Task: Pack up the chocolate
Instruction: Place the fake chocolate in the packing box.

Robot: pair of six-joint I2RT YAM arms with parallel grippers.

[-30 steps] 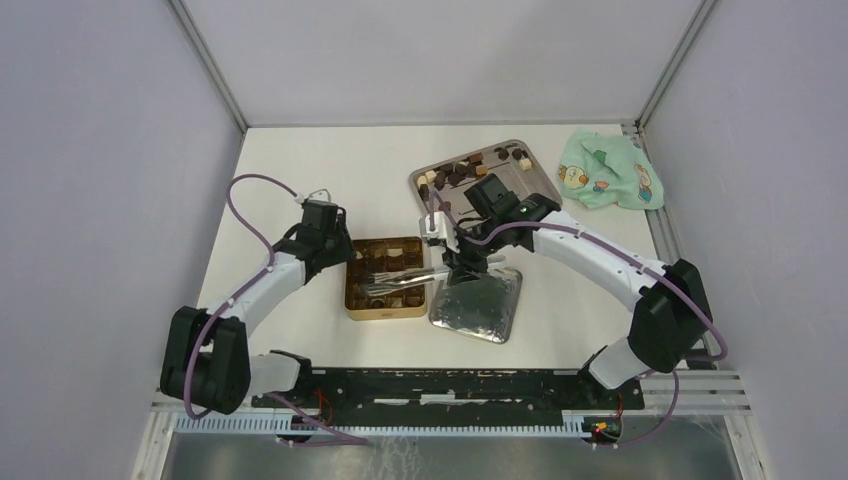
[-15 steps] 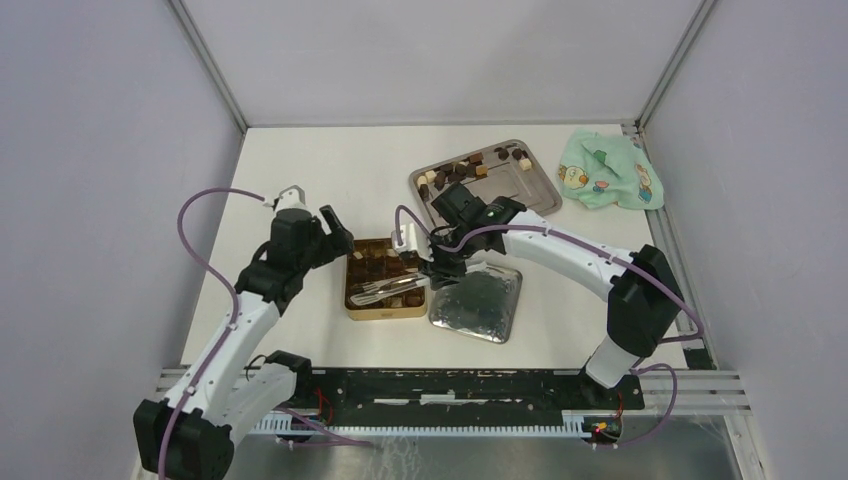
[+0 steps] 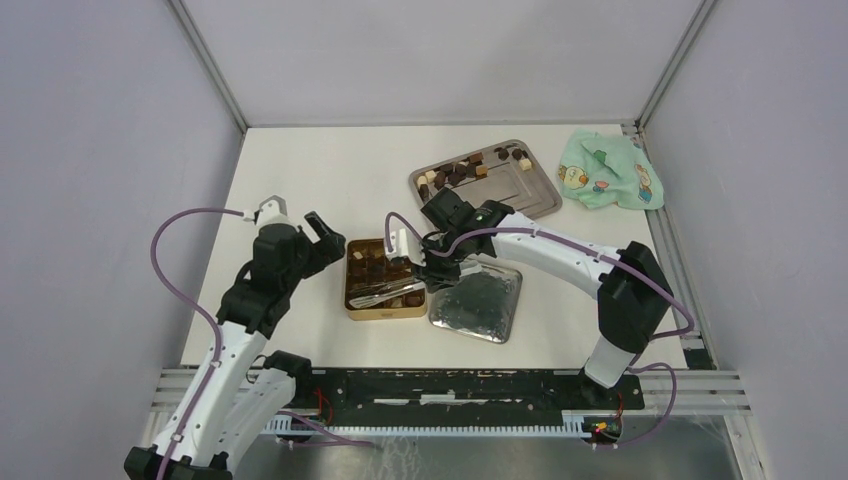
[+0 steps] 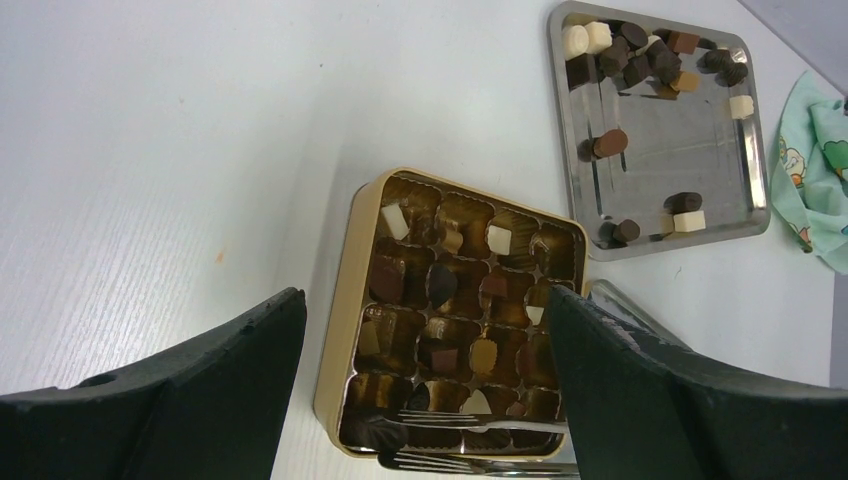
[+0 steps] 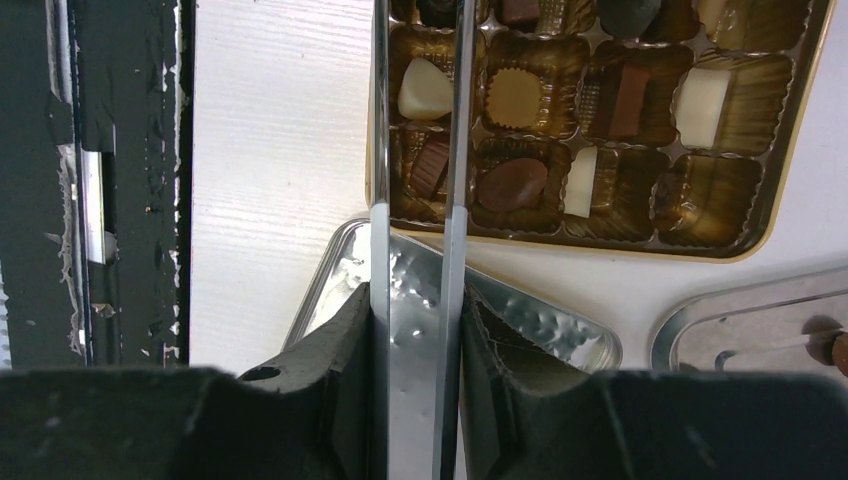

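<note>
Top view: left gripper (image 3: 325, 236) hangs just left of the gold tin (image 3: 352, 300), jaws wide apart, nothing between them. Right gripper (image 3: 425, 270) is clamped on the silver tongs (image 3: 385, 290), whose tips reach over the tin's near row. Chocolate (image 3: 470, 168) lies loose on the far steel tray (image 3: 540, 200), with more in the tin.

Left wrist: fingers spread, empty. Below them, the tin has pieces in most cells.

Right wrist: fingers pinch both tong arms, which run close together but not touching. The tips are out of frame.
</note>
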